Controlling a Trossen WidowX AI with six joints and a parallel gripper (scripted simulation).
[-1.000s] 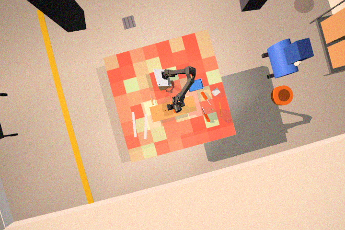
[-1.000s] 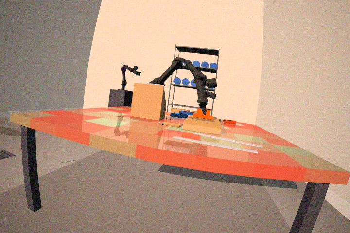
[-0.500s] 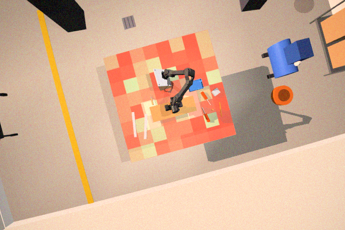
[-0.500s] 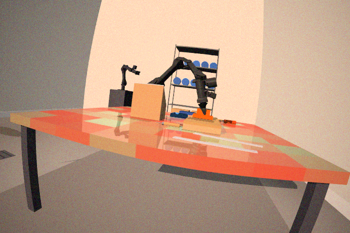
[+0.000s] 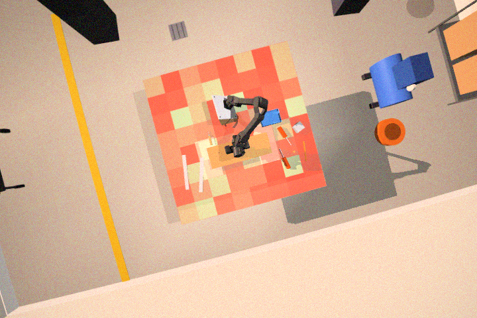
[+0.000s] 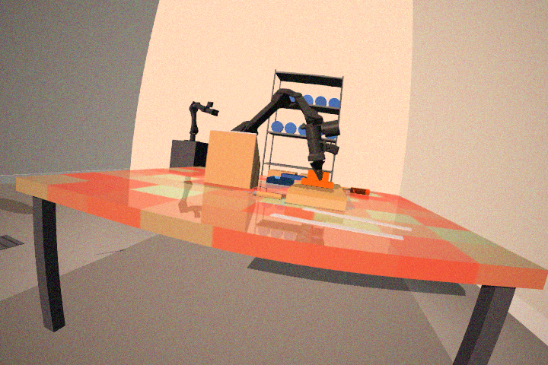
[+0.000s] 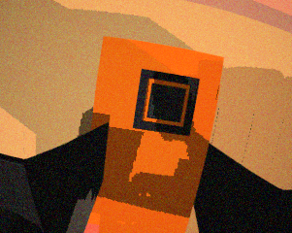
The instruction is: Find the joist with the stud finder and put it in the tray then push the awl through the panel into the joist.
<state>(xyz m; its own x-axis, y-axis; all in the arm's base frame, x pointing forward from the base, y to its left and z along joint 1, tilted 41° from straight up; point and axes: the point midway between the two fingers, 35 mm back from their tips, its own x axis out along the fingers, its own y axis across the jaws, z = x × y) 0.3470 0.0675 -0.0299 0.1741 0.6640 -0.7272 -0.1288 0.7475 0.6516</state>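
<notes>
My gripper (image 5: 239, 151) (image 6: 318, 172) (image 7: 151, 135) is shut on the orange stud finder (image 6: 317, 184) (image 7: 121, 73). The stud finder sits upright at the top face of the wooden floor panel (image 5: 218, 159) (image 6: 315, 200), near its middle; from above the gripper hides it. Its square display (image 7: 169, 104) is dark in the wrist view. The blue tray (image 5: 271, 118) shows no stud finder in it. A tan-handled tool (image 5: 210, 140) (image 6: 268, 195) with a thin tip, which looks like the awl, lies beside the panel's left end. The joist is hidden.
A tall box (image 5: 221, 107) (image 6: 230, 159) stands behind the panel. Two orange-handled tools (image 5: 282, 132) (image 5: 286, 163), a pencil-like stick (image 5: 305, 150) and a small pale square (image 5: 298, 127) lie right of the panel. Two white strips (image 5: 185, 172) (image 5: 201, 175) lie left.
</notes>
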